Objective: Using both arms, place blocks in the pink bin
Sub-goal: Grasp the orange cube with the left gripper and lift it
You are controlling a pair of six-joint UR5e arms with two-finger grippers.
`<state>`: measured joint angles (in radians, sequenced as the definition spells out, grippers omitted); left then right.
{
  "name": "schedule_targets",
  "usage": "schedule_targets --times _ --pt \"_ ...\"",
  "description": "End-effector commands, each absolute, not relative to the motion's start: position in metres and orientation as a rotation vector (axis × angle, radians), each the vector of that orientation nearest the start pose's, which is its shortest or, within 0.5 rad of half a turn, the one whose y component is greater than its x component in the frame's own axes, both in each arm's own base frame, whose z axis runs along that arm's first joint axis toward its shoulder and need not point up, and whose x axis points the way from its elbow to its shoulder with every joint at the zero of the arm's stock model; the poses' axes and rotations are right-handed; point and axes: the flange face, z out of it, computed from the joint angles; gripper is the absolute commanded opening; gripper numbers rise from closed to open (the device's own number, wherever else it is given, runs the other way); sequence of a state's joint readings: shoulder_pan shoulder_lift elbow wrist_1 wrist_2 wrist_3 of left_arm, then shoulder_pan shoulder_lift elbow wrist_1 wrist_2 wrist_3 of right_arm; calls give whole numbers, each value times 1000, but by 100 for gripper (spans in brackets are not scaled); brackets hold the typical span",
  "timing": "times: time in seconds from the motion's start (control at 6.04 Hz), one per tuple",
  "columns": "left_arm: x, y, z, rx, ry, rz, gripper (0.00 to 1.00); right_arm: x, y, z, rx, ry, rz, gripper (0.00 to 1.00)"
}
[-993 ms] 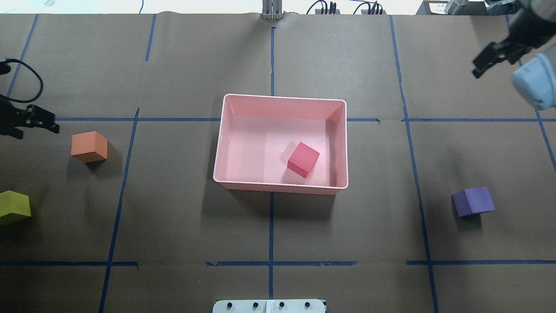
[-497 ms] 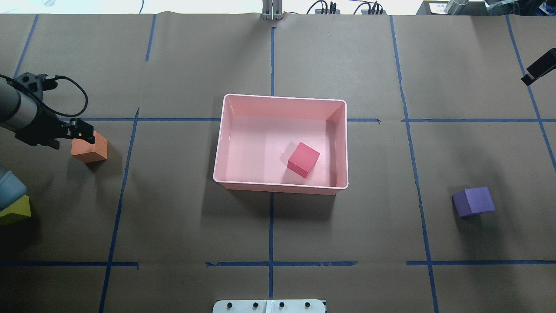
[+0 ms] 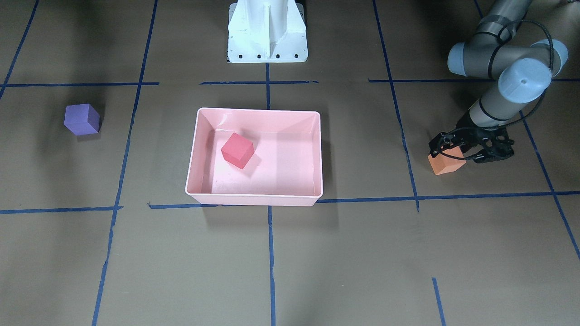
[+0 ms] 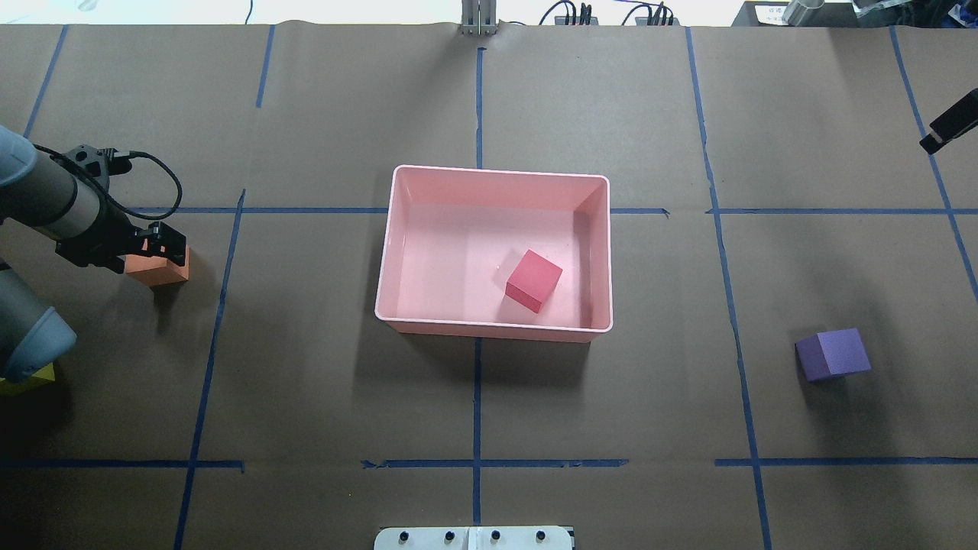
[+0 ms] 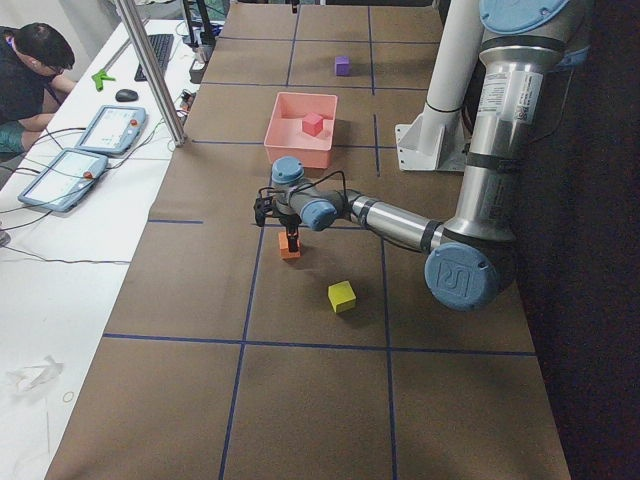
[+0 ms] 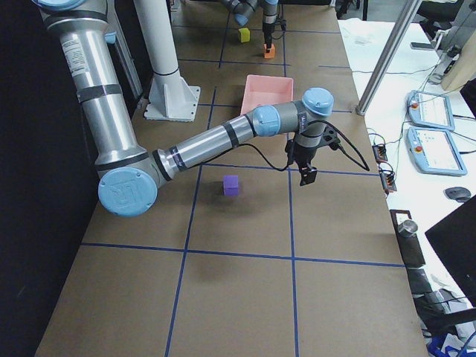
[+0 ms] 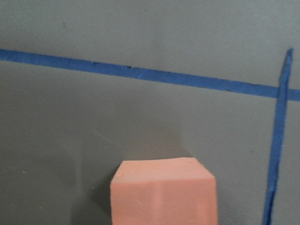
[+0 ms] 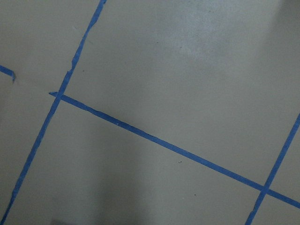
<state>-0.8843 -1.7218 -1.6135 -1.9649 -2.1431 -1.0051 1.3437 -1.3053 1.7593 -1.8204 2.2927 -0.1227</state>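
Observation:
The pink bin sits mid-table and holds the red block; both also show in the front view, bin and red block. The orange block lies on the left. My left gripper is open and low over its top, also seen from the front. The left wrist view shows only the orange block. The yellow-green block lies near my left elbow, mostly hidden from overhead. The purple block lies on the right. My right gripper hangs beyond it; it is open.
The white pedestal base stands at the robot's side of the table. Blue tape lines grid the brown paper. An operator, tablets and a metal post are along the far side table.
My left gripper moved right from the table's edge and came down over the orange block. My right arm drew back until only a tip shows at the overhead view's right edge.

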Motion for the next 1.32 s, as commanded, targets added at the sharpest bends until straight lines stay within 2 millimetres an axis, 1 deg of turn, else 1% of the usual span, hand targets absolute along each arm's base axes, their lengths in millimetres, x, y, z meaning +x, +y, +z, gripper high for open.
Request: schedule_targets --times 0.0,0.17,0.33,0.5,0.66,0.83,0.99,1.16 --pt "317 -498 530 -56 782 -124 89 -64 -576 456 156 -733 -406 100" --pt "321 -502 522 -45 793 -113 44 -64 -575 456 156 -733 -406 100" --pt "323 -504 508 -32 809 -104 30 -63 -574 459 153 -733 -405 100" --pt "322 -510 482 -9 835 -102 29 -62 -570 467 142 -732 -401 100" --pt "325 -519 435 -7 834 -110 29 -60 -558 479 127 -730 -398 100" --pt "337 -534 358 -21 817 -122 29 -56 -543 494 118 -728 -393 100" --pt "353 -545 287 -1 837 -108 29 -51 -521 508 117 -730 -382 100" --pt "365 -546 241 42 879 -77 29 -51 -513 508 115 -752 -381 100"
